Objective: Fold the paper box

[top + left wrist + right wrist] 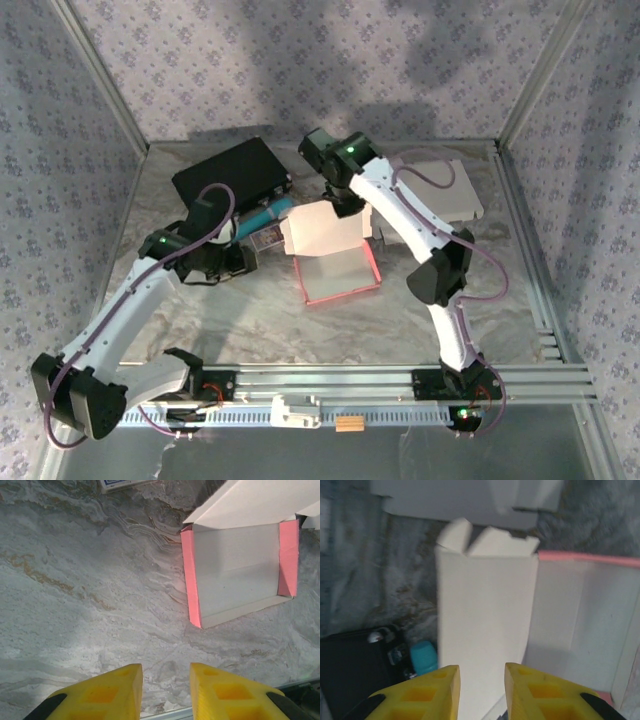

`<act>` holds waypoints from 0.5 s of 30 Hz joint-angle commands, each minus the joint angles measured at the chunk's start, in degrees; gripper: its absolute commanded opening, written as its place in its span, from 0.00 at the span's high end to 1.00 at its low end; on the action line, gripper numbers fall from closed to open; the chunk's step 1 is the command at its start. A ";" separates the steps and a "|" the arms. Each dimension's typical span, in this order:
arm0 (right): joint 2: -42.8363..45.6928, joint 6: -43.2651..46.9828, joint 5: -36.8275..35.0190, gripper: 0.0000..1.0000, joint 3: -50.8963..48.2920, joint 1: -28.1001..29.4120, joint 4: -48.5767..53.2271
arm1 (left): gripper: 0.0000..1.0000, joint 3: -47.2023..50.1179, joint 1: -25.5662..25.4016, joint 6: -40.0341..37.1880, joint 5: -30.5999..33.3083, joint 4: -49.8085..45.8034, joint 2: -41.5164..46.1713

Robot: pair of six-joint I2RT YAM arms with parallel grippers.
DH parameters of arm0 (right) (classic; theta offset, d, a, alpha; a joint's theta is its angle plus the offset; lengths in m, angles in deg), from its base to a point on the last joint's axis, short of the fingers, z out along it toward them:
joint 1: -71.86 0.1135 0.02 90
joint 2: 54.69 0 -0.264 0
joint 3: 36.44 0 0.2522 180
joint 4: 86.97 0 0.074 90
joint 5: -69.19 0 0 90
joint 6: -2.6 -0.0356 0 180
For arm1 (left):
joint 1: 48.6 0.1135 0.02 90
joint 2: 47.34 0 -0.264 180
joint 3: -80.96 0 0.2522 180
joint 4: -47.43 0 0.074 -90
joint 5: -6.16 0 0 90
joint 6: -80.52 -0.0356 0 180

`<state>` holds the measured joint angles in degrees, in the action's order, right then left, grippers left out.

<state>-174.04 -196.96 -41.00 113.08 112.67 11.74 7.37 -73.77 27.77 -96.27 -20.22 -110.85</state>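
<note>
The paper box [338, 270] sits near the middle of the counter [250, 320], a little toward the far edge. Its shallow tray [235, 570] lies flat, white inside with pink outer walls; its lid flap [322, 228] rises from the tray's far side.

The right arm [440, 270] comes up from the near edge on the right, bends beside the tray's right wall and reaches over to the far end of the flap. In the right wrist view the right fingers [427, 692], yellow, stand apart; the flap's white face shows in the gap between them and is not pinched. Two small tuck tabs [490, 540] stick out at the flap's end; the tray's white floor and pink rim lie just to the right of the flap.

The left arm [130, 300] runs from the near left corner toward the middle. Its left fingers [107, 692], also yellow, are parted with nothing between them; they hang over bare marbled counter near the tray's left wall, without touching it.

A black case [230, 172] lies toward the far left corner. A teal-capped item [272, 210] rests between the case and the flap; what it is cannot be told. A flat white cardboard sheet [450, 185] lies toward the far right corner, apart from the box. A small flat packet [268, 238] lies just left of the flap.
</note>
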 commanded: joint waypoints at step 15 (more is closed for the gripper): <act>31.93 96.73 34.43 0.63 -42.93 -23.17 -41.10 | 0.66 -14.28 -0.58 -13.38 2.10 -0.16 -15.08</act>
<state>-143.46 -123.37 -22.92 73.65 91.98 -25.14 -4.48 -73.90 19.42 -93.88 -20.16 -123.15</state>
